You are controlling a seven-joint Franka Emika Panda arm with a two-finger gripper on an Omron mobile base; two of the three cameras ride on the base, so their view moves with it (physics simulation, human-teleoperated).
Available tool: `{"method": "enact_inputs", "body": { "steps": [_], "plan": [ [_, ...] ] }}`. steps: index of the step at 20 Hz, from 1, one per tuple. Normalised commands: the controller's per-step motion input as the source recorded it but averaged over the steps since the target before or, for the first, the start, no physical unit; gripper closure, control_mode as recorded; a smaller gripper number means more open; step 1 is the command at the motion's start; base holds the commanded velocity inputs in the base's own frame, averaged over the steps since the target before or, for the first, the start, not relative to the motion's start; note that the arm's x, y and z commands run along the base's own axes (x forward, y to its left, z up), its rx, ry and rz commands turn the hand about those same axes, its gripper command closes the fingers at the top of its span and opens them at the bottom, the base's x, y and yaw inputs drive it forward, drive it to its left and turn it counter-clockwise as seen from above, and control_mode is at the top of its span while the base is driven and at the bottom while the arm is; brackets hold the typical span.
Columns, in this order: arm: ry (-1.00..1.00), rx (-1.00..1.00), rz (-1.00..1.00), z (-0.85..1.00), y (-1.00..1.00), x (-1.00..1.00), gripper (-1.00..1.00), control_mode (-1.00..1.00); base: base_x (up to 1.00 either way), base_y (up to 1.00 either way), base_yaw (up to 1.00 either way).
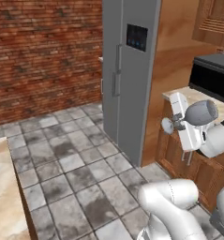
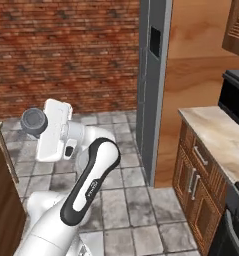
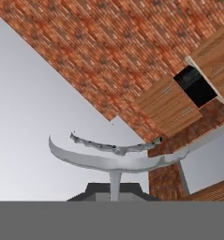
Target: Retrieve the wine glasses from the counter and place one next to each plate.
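One wine glass [image 1: 197, 114] is seen, lying sideways in the air, its stem clamped in the closed pincer [image 1: 182, 123] and its foot [image 1: 167, 125] pointing toward the grey refrigerator [image 1: 127, 70]. It is held above the tiled floor [image 1: 71, 164], just in front of the beige table [image 1: 190, 96] right of the refrigerator. One black microwave [image 1: 212, 75] stands on that table.

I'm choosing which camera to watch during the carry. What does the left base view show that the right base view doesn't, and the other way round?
Left base view: the door handles on the fridge's face and the marbled island top at the lower left.
Right base view: a drawer front with a silver bar handle under the counter.
Shared: the brick wall, the grey fridge, the tiled floor and the white arm.
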Motion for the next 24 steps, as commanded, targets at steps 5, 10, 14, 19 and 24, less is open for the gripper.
{"method": "enact_inputs", "body": {
  "steps": [5, 10, 14, 19, 24],
  "plan": [
    [0.00, 0.00, 0.00, 0.00, 0.00, 0.00, 1.00, 1.00, 0.99, 0.00, 0.75],
    [0.00, 0.00, 0.00, 0.00, 0.00, 0.00, 1.00, 1.00, 0.94, -0.09, 0.77],
    [0.00, 0.00, 0.00, 0.00, 0.00, 0.00, 1.00, 1.00, 1.00, -0.91, 0.25],
    [0.00, 0.00, 0.00, 0.00, 0.00, 0.00, 1.00, 1.00, 1.00, -0.60, 0.14],
    [0.00, 0.00, 0.00, 0.00, 0.00, 0.00, 1.00, 1.00, 1.00, 0.76, 0.03]
  ]
}}
